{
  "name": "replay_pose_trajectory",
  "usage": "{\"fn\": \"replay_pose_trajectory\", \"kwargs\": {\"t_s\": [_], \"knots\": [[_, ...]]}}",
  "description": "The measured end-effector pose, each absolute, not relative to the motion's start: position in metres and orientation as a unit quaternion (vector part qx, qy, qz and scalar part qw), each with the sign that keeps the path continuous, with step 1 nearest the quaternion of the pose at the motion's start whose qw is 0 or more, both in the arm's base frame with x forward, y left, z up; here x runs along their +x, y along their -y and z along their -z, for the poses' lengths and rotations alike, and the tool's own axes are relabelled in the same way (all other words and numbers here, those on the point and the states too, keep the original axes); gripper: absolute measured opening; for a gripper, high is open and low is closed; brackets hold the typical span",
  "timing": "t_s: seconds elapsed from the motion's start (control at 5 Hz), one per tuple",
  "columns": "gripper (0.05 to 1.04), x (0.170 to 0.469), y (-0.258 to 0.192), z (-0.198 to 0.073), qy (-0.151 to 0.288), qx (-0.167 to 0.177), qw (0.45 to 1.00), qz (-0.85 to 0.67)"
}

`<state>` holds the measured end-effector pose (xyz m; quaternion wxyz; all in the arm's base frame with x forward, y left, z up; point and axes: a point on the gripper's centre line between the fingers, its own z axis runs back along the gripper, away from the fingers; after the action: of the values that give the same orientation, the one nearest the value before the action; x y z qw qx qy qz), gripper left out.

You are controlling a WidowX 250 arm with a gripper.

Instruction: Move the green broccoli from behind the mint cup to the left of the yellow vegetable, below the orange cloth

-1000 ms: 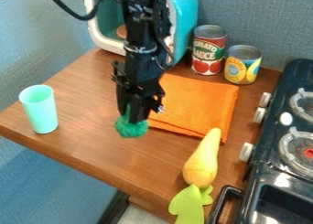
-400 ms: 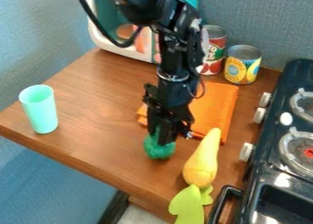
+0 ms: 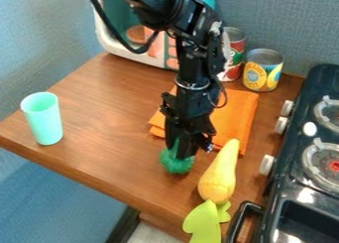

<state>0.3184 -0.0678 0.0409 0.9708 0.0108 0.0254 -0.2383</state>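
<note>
Gripper: in the camera view, the black gripper (image 3: pixel 181 151) points down over the middle of the worktop (image 3: pixel 99 115), its fingers closed around the green tufted piece (image 3: pixel 176 163).
Green tufted piece: at the fingertips, its upper part between the fingers and its bushy end sticking out below them; whether it touches the worktop I cannot tell.
Yellow toy vegetable (image 3: pixel 218 181): near the green piece, on the stove side, its narrow tip toward the gripper and its light green leaves (image 3: pixel 203 221) at the front edge.
Orange cloth (image 3: pixel 236 115): folded, lying behind the gripper, partly hidden by the arm.
Mint cup (image 3: pixel 43 120): upright, well apart from the gripper, toward the view's left.
Cans: the red can (image 3: pixel 234 47) and the yellow can (image 3: pixel 263 72) stand side by side behind the cloth.
Toy microwave (image 3: pixel 118 49): at the back, behind the arm.
Stove (image 3: pixel 291 182): along the view's right side.
</note>
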Motion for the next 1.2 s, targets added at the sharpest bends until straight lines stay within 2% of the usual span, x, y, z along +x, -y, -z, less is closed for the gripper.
{"fn": "replay_pose_trajectory", "kwargs": {"t_s": [0.2,0.4,0.6,0.8,1.0,1.2], "knots": [[0.740,0.319,0.067,-0.038,-0.027,0.014,0.972,0.234],[0.997,0.312,0.067,-0.032,-0.036,0.006,0.972,0.232],[1.009,0.309,0.055,-0.050,-0.010,-0.004,0.977,0.214],[1.005,0.302,0.035,-0.087,0.050,-0.025,0.978,0.203],[1.005,0.299,0.005,-0.113,0.085,-0.033,0.983,0.162],[1.005,0.293,-0.034,-0.123,0.088,0.002,0.990,0.110]]}}
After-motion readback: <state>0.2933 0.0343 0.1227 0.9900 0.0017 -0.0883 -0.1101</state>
